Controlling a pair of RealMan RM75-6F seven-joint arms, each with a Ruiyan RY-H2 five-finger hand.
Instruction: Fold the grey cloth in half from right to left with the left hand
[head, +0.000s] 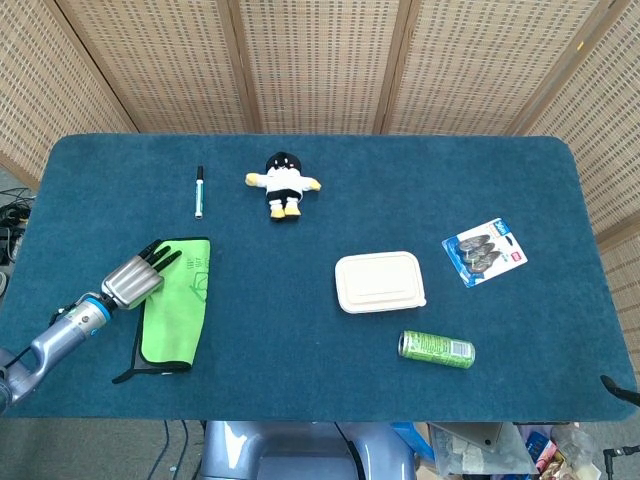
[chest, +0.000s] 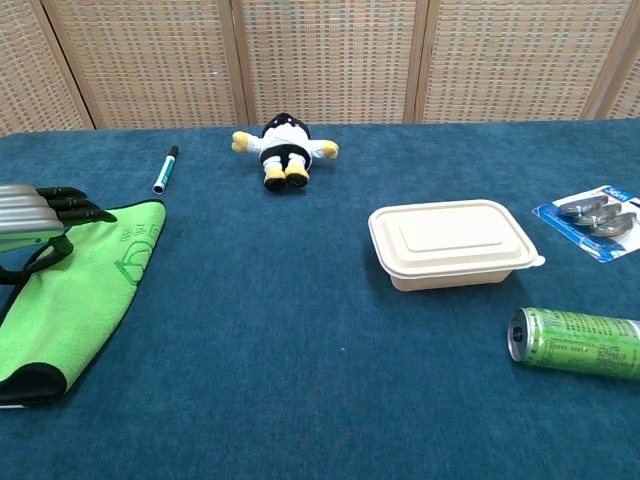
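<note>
The cloth (head: 178, 305) lies near the table's front left, folded into a narrow strip, showing a bright green face with a dark border; the chest view has the cloth (chest: 75, 290) at its left edge. My left hand (head: 135, 280) reaches in from the lower left and holds the cloth's upper left corner, fingers stretched out flat over it and the thumb beneath. In the chest view the left hand (chest: 35, 212) sits over the same corner. My right hand just shows at the head view's right edge.
On the blue table (head: 320, 200) lie a marker pen (head: 199, 191), a small plush doll (head: 283, 184), a cream lidded box (head: 379, 282), a green can (head: 436, 349) on its side and a blister pack (head: 485, 252).
</note>
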